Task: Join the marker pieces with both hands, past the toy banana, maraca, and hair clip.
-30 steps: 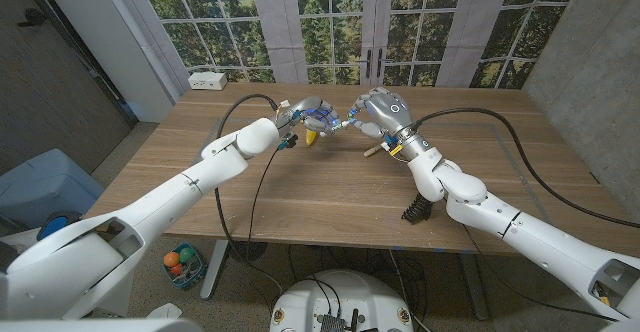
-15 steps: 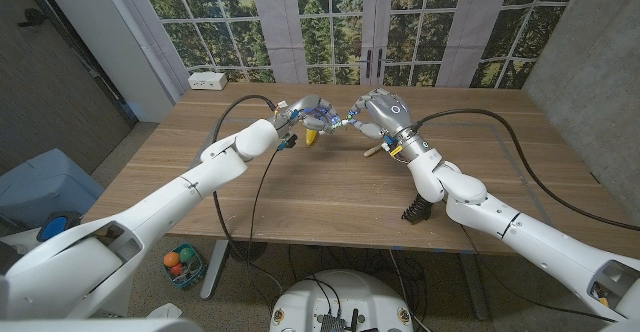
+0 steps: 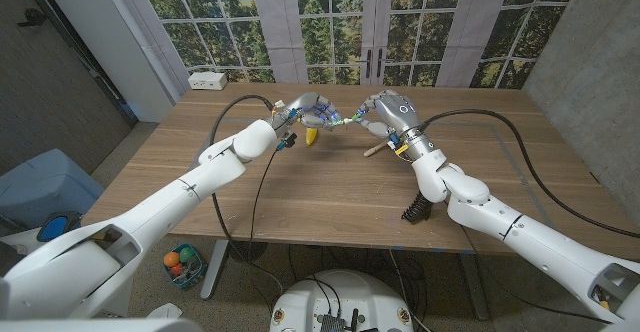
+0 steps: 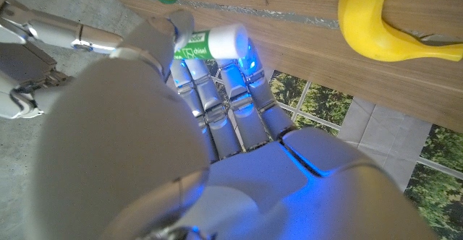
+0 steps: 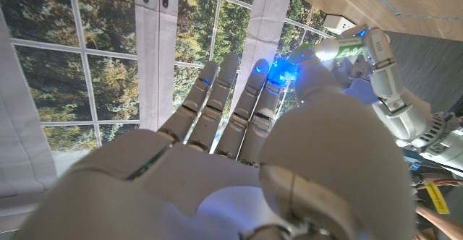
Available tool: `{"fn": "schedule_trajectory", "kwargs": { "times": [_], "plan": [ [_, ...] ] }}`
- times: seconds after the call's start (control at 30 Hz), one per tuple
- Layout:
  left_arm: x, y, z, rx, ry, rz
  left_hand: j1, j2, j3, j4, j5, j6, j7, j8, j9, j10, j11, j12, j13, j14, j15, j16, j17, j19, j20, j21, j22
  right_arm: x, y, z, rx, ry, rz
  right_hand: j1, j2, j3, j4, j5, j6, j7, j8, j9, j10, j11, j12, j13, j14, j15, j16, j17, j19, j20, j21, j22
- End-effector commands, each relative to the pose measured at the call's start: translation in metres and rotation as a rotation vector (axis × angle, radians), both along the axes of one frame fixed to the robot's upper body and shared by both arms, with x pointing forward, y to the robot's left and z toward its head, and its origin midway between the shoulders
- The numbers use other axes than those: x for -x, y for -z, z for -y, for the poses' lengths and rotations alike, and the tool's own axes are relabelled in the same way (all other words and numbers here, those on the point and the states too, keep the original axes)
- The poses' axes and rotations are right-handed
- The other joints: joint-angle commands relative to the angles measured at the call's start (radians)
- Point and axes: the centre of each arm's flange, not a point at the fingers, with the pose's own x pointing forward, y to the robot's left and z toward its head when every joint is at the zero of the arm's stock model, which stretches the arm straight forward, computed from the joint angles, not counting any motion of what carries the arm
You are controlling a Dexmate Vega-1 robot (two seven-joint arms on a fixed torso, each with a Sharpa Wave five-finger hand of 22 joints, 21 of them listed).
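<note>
- Since the earlier frames, the right hand point(image 3: 385, 110) has shifted slightly to the right and turned; the left hand point(image 3: 305, 111) has kept its place, and the two still meet fingertip to fingertip above the wooden table point(image 3: 330, 187).
- Left hand: fingers curled around the white marker piece with a green label point(image 4: 210, 43), whose blunt end projects past the fingertips in the left wrist view.
- Right hand: thumb and fingertips are brought together at the meeting point; whether it pinches a second marker piece cannot be told, though a thin light piece bridges the two hands in the head view.
- Toy banana point(image 3: 311, 135): lying on the table just beneath the left hand.
- Maraca point(image 3: 376, 149): resting on the table below the right hand.
- Dark hair clip point(image 3: 416, 209): near the table's front edge, beside the right forearm.
</note>
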Motion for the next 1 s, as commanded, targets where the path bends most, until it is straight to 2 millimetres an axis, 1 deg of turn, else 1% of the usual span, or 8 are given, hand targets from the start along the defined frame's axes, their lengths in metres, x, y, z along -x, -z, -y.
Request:
{"fn": "schedule_trajectory", "kwargs": {
  "times": [0.03,0.23,0.3,0.57,1.0],
  "plan": [
    [0.0,0.002,-0.002,0.064,-0.009,-0.013,-0.01,0.018,0.09,0.082,0.001,0.011,-0.002,0.005,0.006,0.113,-0.099,-0.005,-0.001,0.154,-0.196,-0.003,0.004,-0.003,-0.112,0.003,0.005,-0.001,-0.004,0.01,-0.06,-0.018,0.008,0.024,0.026,0.0,0.004,0.008,0.053,-0.045,-0.005,0.005,-0.007,0.001,0.01,0.004,0.012,-0.165,-0.004,0.006,0.03,-0.015,0.017,0.0],
    [0.0,0.002,-0.002,0.124,0.005,0.011,-0.01,0.018,0.091,0.082,-0.001,0.01,-0.004,0.004,0.007,0.11,-0.103,-0.008,0.002,0.153,-0.196,-0.006,0.006,-0.005,-0.114,0.005,0.005,0.006,-0.003,0.002,-0.038,-0.08,0.042,0.022,0.025,-0.001,0.005,0.008,0.054,-0.046,-0.006,0.005,-0.006,0.0,0.011,0.005,0.015,-0.165,-0.006,0.009,0.034,-0.023,0.021,0.0],
    [0.0,0.002,-0.002,0.131,0.009,0.011,-0.01,0.018,0.091,0.082,-0.003,0.007,-0.006,0.003,0.008,0.109,-0.101,-0.009,0.002,0.154,-0.196,-0.006,0.008,-0.005,-0.114,0.005,0.005,0.008,-0.005,0.001,-0.032,-0.098,0.051,0.023,0.026,-0.001,0.004,0.008,0.055,-0.048,-0.006,0.005,-0.005,0.0,0.011,0.005,0.017,-0.166,-0.006,0.011,0.034,-0.028,0.022,0.001],
    [-0.002,0.002,-0.002,0.144,0.012,0.014,-0.01,0.018,0.092,0.082,-0.006,0.005,-0.005,0.001,0.009,0.109,-0.103,-0.013,0.003,0.153,-0.196,-0.01,0.01,-0.007,-0.113,0.007,0.005,0.018,-0.007,-0.001,-0.04,-0.157,0.086,0.022,0.025,-0.002,0.005,0.008,0.057,-0.051,-0.008,0.005,-0.005,0.0,0.013,0.007,0.017,-0.165,-0.011,0.013,0.036,-0.032,0.027,0.001],
    [-0.002,0.0,-0.001,0.158,0.04,0.007,-0.01,0.019,0.093,0.082,-0.012,0.007,-0.006,-0.002,0.009,0.108,-0.103,-0.02,0.005,0.152,-0.196,-0.017,0.013,-0.01,-0.111,0.008,0.005,0.015,-0.009,-0.003,-0.046,-0.161,0.075,0.018,0.025,-0.004,0.008,0.009,0.06,-0.053,-0.011,0.005,-0.005,0.0,0.012,0.008,0.021,-0.164,-0.019,0.018,0.039,-0.033,0.036,0.002]
  ]
}}
